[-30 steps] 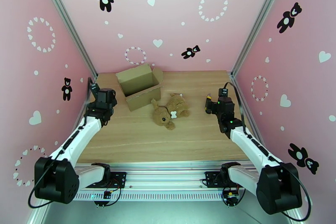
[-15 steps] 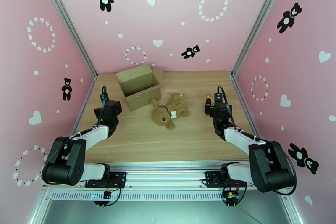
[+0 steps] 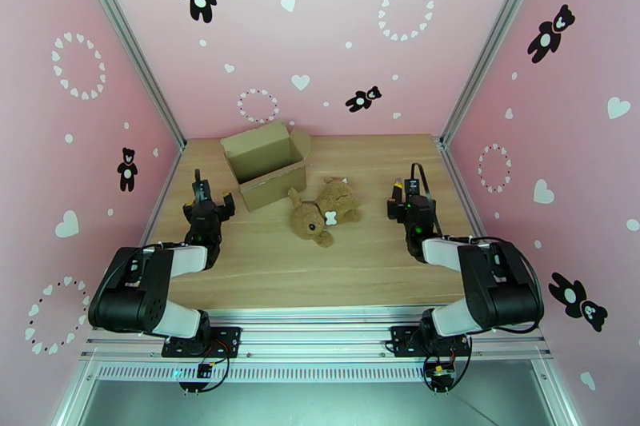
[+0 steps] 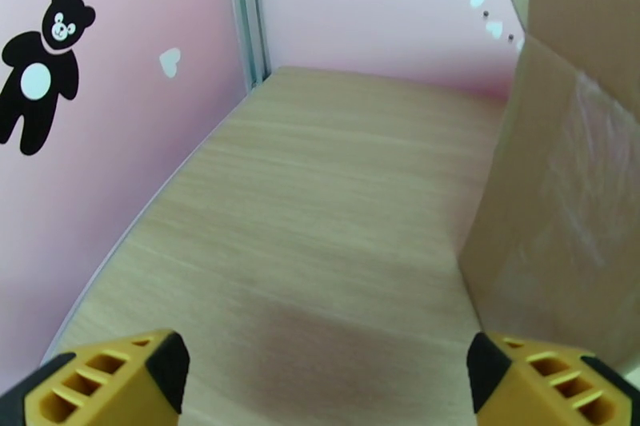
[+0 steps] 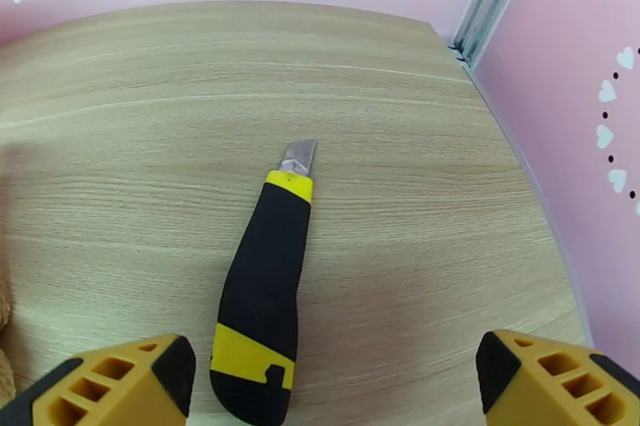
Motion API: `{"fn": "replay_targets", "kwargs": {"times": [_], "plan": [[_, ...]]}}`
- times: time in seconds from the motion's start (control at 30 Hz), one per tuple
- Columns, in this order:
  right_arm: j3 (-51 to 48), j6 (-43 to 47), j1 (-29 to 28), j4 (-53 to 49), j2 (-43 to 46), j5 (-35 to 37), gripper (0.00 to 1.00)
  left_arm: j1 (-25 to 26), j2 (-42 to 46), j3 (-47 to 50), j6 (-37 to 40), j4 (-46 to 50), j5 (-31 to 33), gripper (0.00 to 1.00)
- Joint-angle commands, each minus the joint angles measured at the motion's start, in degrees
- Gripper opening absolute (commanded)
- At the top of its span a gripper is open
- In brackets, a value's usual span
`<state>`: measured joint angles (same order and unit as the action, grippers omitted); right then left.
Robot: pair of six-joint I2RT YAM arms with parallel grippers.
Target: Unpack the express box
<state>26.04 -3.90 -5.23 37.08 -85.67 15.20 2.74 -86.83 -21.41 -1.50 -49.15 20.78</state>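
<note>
From above, the express box (image 3: 266,164) stands at the far left of the bench (image 3: 360,268). Its top flaps are raised, and a brown plush dog (image 3: 324,212) lies just to its right, nearer the middle. The left pincer (image 3: 213,197) hangs low on the near left side of the box, and the right pincer (image 3: 404,189) is well to the right of the plush.

The left wrist view brings out detail on the express box (image 4: 560,204): a cloudy strip of clear tape runs down its cardboard wall, close by the right finger. The left pincer (image 4: 324,364) is spread wide, with bare bench between its yellow tips, and it grips nothing.

The right wrist view adds a black-and-yellow utility knife (image 5: 264,292). It lies flat on the bench with its short blade pointing far. The right pincer (image 5: 336,364) is released just as wide. The knife's butt sits just beside its left finger, and whether they touch cannot be told.
</note>
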Motion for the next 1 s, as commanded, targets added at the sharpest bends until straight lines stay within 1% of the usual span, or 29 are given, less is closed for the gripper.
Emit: {"fn": "replay_targets", "kwargs": {"times": [0.0, 0.03, 0.07, 0.1, 0.13, 0.17, 0.2, 0.23, 0.27, 0.33, 0.37, 0.4, 0.97], "plan": [[-0.7, -0.4, 0.3, 3.9, -0.5, -3.2, 0.99, -0.4, -0.7, 0.7, 0.3, -2.5, -4.9, 0.98], [-2.3, -0.6, 0.4, 6.8, -1.1, -3.0, 0.99, -0.6, -1.4, 1.2, 0.4, -5.0, -5.3, 0.98], [-4.5, -0.4, 0.6, 14.5, -3.5, -2.1, 0.99, -0.7, -1.0, 1.0, 0.2, -3.8, -5.4, 0.98], [-3.8, -0.7, 0.6, 12.6, -2.9, -1.9, 0.99, -0.7, -0.8, 0.8, 0.2, -3.3, -5.4, 0.98], [-2.6, -1.2, 0.6, 7.1, -1.5, -2.4, 0.99, -0.7, -1.0, 1.0, 0.3, -4.0, -5.3, 0.98], [-3.6, -0.8, 0.7, 11.5, -3.0, -2.6, 0.99, -0.7, -0.8, 0.9, 0.2, -3.2, -5.4, 0.98], [-3.3, -0.8, 0.7, 11.1, -2.5, -2.6, 0.99, -0.7, -1.0, 0.9, 0.3, -3.6, -5.4, 0.98], [-2.8, -1.1, 0.7, 8.0, -1.7, -2.6, 0.99, -0.7, -0.9, 0.9, 0.2, -3.5, -5.4, 0.98], [-3.5, -0.7, 0.7, 11.2, -2.7, -2.6, 0.99, -0.7, -0.9, 0.9, 0.2, -3.4, -5.4, 0.98], [-3.2, -1.0, 0.7, 9.2, -1.9, -2.6, 0.99, -0.7, -0.9, 0.9, 0.2, -3.4, -5.4, 0.98], [-3.5, -0.8, 0.7, 10.9, -2.3, -2.6, 0.99, -0.7, -1.0, 1.0, 0.3, -3.7, -5.3, 0.98], [-3.3, -0.9, 0.7, 9.4, -1.7, -2.7, 0.99, -0.7, -0.9, 0.9, 0.2, -3.5, -5.3, 0.98], [-3.3, -0.8, 0.7, 9.9, -2.0, -2.9, 0.99, -0.7, -1.0, 0.9, 0.3, -3.5, -5.4, 0.98]]}}
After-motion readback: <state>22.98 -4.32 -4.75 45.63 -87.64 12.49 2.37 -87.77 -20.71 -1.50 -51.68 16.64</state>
